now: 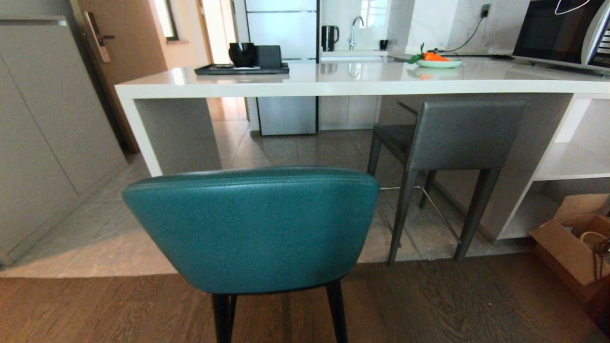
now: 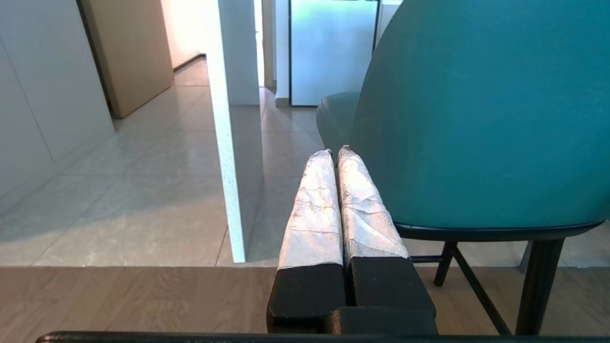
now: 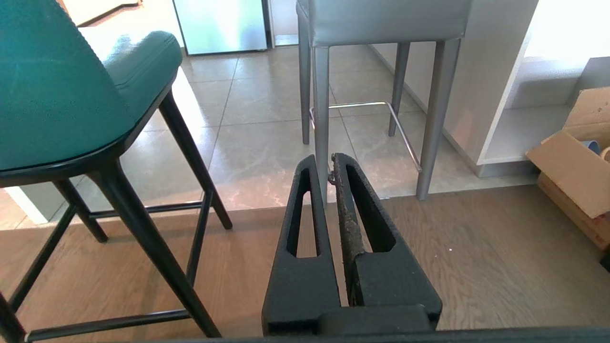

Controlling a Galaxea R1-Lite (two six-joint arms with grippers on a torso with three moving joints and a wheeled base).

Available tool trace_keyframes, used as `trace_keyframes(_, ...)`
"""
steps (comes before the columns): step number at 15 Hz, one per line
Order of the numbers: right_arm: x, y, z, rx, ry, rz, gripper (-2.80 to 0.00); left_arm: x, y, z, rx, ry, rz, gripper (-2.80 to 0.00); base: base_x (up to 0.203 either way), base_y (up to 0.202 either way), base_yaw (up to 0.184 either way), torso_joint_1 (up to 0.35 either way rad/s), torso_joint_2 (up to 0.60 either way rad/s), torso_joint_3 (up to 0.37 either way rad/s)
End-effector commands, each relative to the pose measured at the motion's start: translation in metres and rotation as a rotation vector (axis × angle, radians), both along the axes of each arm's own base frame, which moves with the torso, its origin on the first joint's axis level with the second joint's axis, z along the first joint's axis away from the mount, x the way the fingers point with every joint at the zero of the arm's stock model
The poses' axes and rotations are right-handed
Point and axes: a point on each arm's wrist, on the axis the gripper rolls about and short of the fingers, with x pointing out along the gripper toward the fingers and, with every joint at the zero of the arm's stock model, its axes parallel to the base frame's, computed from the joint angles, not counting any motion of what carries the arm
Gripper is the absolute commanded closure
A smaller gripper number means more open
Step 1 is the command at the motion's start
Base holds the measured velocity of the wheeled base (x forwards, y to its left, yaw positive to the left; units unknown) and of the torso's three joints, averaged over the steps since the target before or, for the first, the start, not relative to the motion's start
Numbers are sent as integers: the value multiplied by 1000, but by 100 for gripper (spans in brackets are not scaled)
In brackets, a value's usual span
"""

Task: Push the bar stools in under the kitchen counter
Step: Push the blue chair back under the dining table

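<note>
The teal bar stool (image 1: pixel 252 228) stands right in front of me on the wooden floor, back toward me, clear of the kitchen counter (image 1: pixel 362 78). The dark grey bar stool (image 1: pixel 457 133) stands farther right, its seat partly under the white counter top. Neither arm shows in the head view. My left gripper (image 2: pixel 335 151) is shut and empty, its taped fingers just left of the teal stool's back (image 2: pixel 476 119), and whether they touch it I cannot tell. My right gripper (image 3: pixel 322 164) is shut on nothing, low between the teal stool (image 3: pixel 47 85) and the grey stool (image 3: pixel 381 19).
An open cardboard box (image 1: pixel 572 247) sits on the floor at the right, by the counter's white shelves (image 1: pixel 567 162). On the counter are a black tray (image 1: pixel 240 69), a plate with a carrot (image 1: pixel 438 62) and a microwave (image 1: pixel 562 31). Grey cabinets (image 1: pixel 43 143) line the left.
</note>
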Motion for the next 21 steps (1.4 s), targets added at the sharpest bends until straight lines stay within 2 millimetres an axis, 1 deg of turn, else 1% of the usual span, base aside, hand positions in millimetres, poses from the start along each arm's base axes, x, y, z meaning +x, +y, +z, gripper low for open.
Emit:
trace_keyframes(1,2,0,-6,-1,22,0,0,4,0,-11,-1,40,-1,0,0,0,0,0,0,0)
trace_keyframes(21,2,0,-6,4,19,0,0,4,0,-11,-19,40,-3,0,0,0,0,0,0,0)
